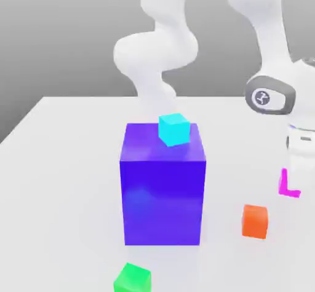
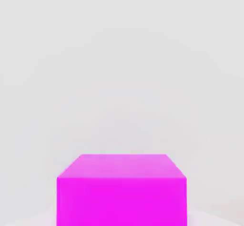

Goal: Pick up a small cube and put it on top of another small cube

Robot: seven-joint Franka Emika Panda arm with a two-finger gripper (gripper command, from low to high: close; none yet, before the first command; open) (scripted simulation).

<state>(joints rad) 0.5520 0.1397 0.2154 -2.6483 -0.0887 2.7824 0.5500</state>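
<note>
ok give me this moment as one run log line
hand: shut on magenta cube | cyan cube: on blue block | orange cube, green cube: on table

No readable words or numbers, small unreadable emblem on the arm's grey round joint cap (image 1: 267,97)
</note>
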